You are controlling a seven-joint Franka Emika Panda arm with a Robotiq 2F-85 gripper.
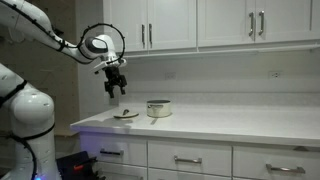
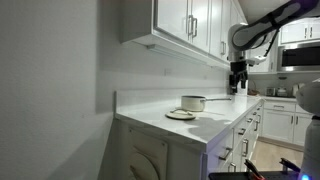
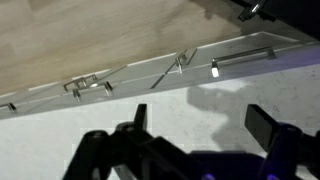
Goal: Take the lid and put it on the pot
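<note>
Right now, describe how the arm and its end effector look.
The arm is white with rounded segments and dark bands at the joints; a dark cable loops around its wrist. The end effector is black, with blocky fingers in the wrist view.

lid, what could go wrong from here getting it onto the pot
The lid lies flat and low on the counter, so the end effector, open above the counter, may slip off or shove it. The pot stands close beside it and could get bumped. The wrist view shows neither, so lining up is harder.
</note>
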